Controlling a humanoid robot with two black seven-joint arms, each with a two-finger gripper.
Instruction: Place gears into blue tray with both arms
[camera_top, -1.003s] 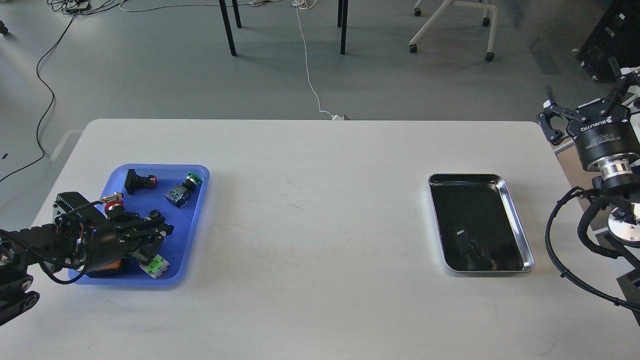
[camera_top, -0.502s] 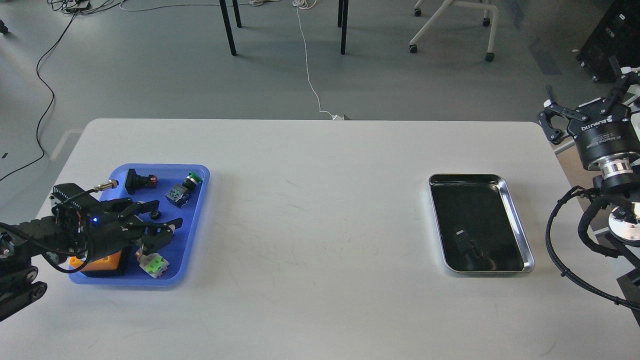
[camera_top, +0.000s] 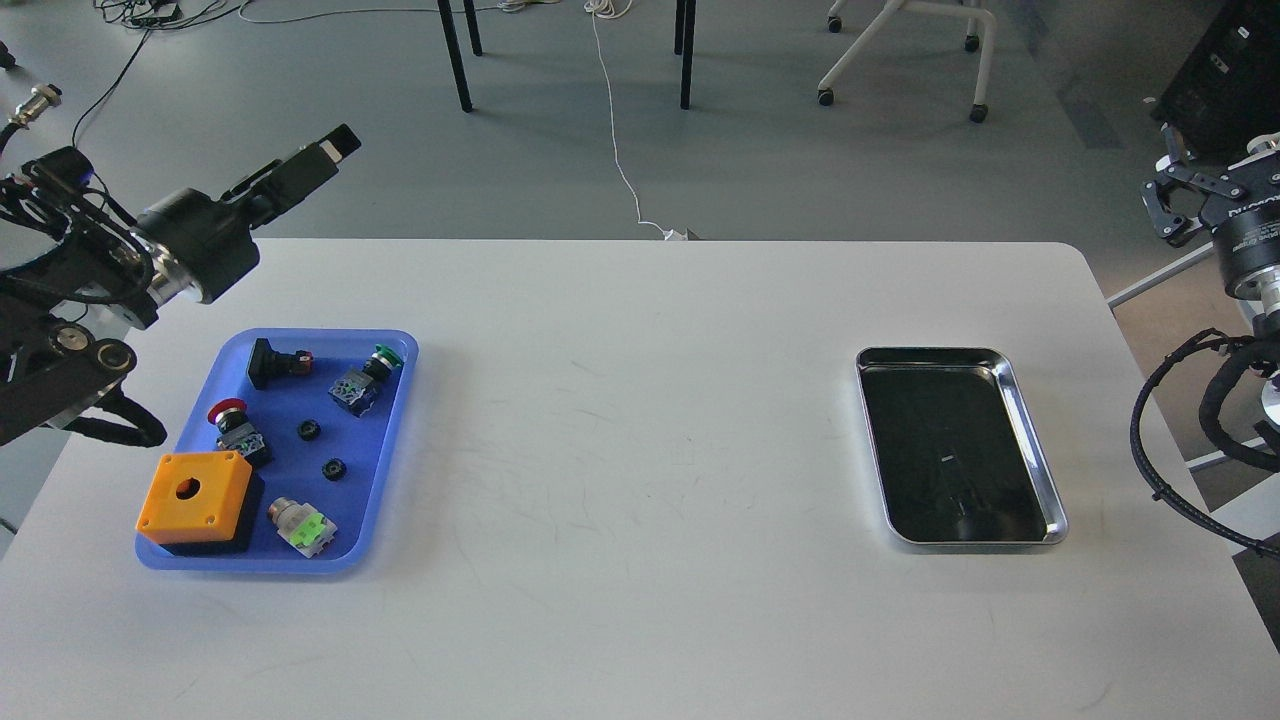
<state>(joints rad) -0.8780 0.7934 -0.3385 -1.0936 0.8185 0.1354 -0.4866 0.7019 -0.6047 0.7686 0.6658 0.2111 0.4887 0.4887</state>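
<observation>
Left gripper (camera_top: 318, 160) is raised above the far-left corner of the bench (camera_top: 640, 420), well clear of the blue tray (camera_top: 395, 440); it is seen nearly edge-on, so I cannot tell whether its fingers are parted or closed, and nothing is visibly held. Right gripper (camera_top: 1172, 195) hangs off the bench's right edge, partly cut by the frame; fingers apart, empty. Both gears (camera_top: 309, 430) lie flat on the floor of the blue tray, near each other but apart: one near the tray's middle, the other (camera_top: 333, 468) just nearer the camera. Around them in the tray: black push-button with red tip (camera_top: 275, 362), green-capped switch (camera_top: 365, 378), red mushroom button (camera_top: 235, 430), orange box (camera_top: 195, 495), green-and-white connector (camera_top: 302, 526). Steel tray (camera_top: 1040, 440) at right shows no gear that I can make out; dark reflections only. Judgement: placing step appears complete; both arms clear. Next move, if any, calls only for parking the arms without sweeping across the tray.
</observation>
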